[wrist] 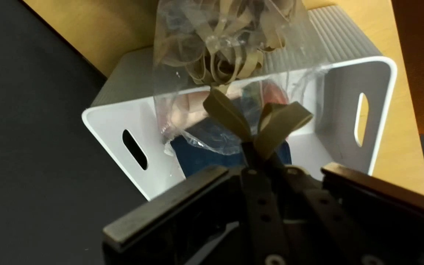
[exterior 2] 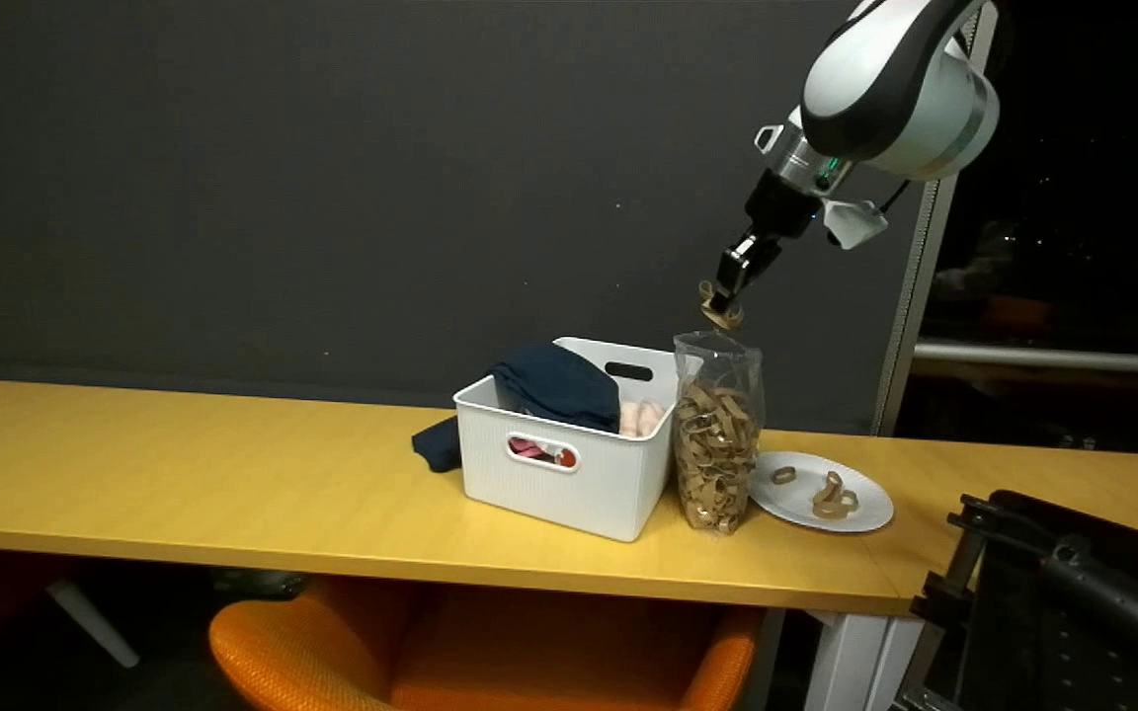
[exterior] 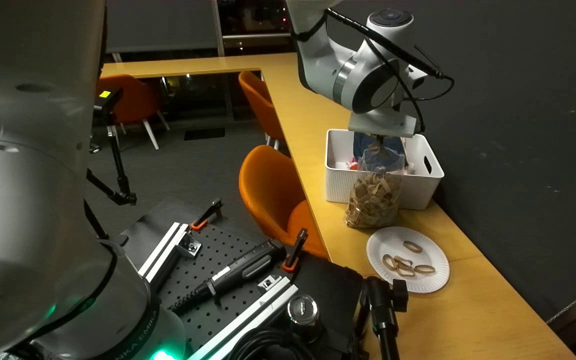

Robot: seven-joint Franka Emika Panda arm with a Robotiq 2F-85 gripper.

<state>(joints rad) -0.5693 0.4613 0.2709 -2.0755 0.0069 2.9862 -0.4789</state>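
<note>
My gripper point(wrist: 260, 156) is shut on tan rubber bands point(wrist: 283, 123), whose loops stick out past the fingertips. In an exterior view the gripper point(exterior 2: 727, 281) tilts down and the held bands point(exterior 2: 723, 316) hang just above the open top of a clear plastic bag. The clear bag point(exterior 2: 717, 449) stands upright, filled more than halfway with similar bands; it also shows in an exterior view point(exterior: 374, 200) and the wrist view point(wrist: 230, 51). A white paper plate point(exterior: 385, 240) beside the bag holds several loose bands point(exterior: 404, 267).
A white basket point(exterior 2: 549, 494) stands against the bag, holding dark blue cloth point(exterior 2: 569, 385) and pink items. Dark cloth point(exterior 2: 439, 444) lies beside it on the wooden table point(exterior 2: 233, 474). A dark wall runs behind. Orange chairs point(exterior: 270, 185) and a black clamp stand point(exterior: 385, 310) are near the table's edge.
</note>
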